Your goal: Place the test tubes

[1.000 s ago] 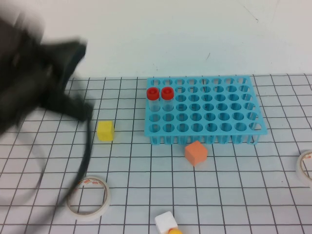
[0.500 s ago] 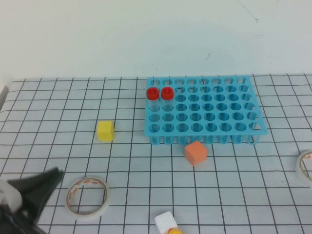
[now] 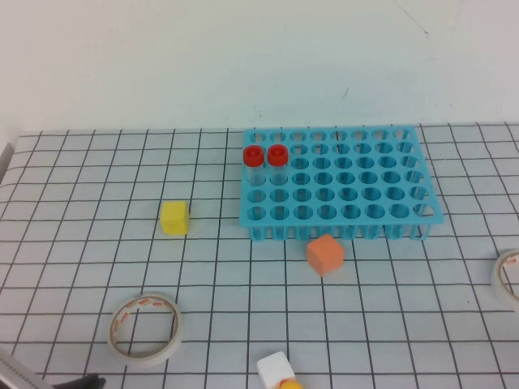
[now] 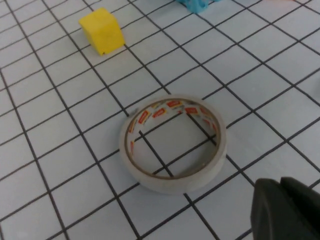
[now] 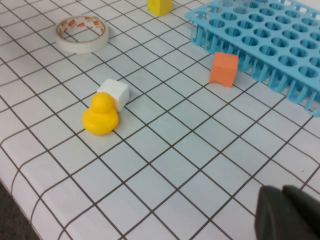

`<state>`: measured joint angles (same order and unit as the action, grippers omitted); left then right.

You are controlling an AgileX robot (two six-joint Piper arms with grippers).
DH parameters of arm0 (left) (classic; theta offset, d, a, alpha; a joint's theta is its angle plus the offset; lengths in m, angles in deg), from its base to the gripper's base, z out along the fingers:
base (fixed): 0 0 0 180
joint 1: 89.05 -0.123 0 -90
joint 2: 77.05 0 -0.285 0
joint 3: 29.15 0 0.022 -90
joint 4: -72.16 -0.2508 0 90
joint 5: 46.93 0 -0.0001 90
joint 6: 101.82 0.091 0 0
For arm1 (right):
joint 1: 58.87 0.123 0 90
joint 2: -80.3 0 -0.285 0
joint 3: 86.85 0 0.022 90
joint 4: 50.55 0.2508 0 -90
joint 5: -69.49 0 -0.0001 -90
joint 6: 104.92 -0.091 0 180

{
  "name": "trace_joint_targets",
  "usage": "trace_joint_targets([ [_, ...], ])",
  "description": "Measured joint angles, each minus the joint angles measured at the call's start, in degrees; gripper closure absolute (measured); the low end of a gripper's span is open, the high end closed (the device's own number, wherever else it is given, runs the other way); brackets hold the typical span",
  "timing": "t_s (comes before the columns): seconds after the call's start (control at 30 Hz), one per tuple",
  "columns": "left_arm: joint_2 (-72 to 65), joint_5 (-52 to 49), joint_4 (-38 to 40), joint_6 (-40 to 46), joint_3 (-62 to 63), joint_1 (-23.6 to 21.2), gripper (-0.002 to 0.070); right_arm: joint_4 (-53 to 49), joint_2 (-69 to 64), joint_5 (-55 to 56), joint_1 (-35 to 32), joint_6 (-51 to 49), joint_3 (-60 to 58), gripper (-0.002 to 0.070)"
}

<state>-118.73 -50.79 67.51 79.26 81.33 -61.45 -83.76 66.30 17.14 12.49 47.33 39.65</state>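
Test tubes [image 3: 266, 162], two of them with red caps, stood upright side by side in the left-hand columns of the blue rack [image 3: 340, 224], toward its far side. The rest of the rack's holes looked unfilled. The rack sat on the gridded bench [image 3: 81, 178], right of centre and toward the far edge.

An orange cube [image 3: 325, 254] lay just in front of the rack's near wall, close to it but apart. A yellow cube [image 3: 174, 217] rested to the left of the rack, well clear of it. Nearer and further left lay a tape roll [image 3: 144, 357], flat on the bench. A white cube [image 3: 274, 369] sat at the near edge, touching a yellow duck [image 5: 100, 116] on its near side. A second tape roll [image 3: 508, 277] was partly cut off at the right edge.

The left end effector [image 4: 281, 186] hung low at the near-left corner of the bench, just beside the first tape roll but not touching it, its jaws pressed together and holding nothing. The right end effector [image 5: 282, 192] hovered over the near-right part of the bench, well apart from the rack, likewise closed and empty.
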Motion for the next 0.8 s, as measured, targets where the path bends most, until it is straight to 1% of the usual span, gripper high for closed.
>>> trace_joint_targets([
  [0.07,2.09,-1.05,0.0,-0.32,-0.09,-1.27,0.0675,0.0,0.0,0.11,0.0,0.0,0.0,0.0678],
  [0.13,6.01,-1.95,0.0,-0.43,-0.09,-3.56,0.0675,0.0,0.0,0.11,0.0,0.0,0.0,0.0678],
  [0.3,17.2,-4.94,0.0,-1.08,-0.09,-10.97,0.0675,0.0,0.0,0.11,0.0,0.0,0.0,0.0678],
  [0.33,21.23,-7.68,0.0,-1.08,-0.09,-13.87,0.0675,0.0,0.0,0.11,0.0,0.0,0.0,0.0678],
  [0.4,25.45,-10.96,0.0,-1.08,-0.09,-16.42,0.0675,0.0,0.0,0.11,0.0,0.0,0.0,0.0678],
  [0.57,33.74,-17.02,0.92,-1.39,-2.15,-19.17,0.0676,0.0,0.0,0.11,0.0,0.0,0.0,0.0678],
  [0.67,34.44,-15.76,2.0,-1.65,-7.08,-20.49,0.0676,0.0,0.0,0.11,0.0,0.0,0.0,0.0678],
  [0.8,34.67,-14.28,3.37,-2.7,-8.48,-20.49,0.0676,0.0,0.0,0.11,0.0,0.0,0.0,0.0678],
])
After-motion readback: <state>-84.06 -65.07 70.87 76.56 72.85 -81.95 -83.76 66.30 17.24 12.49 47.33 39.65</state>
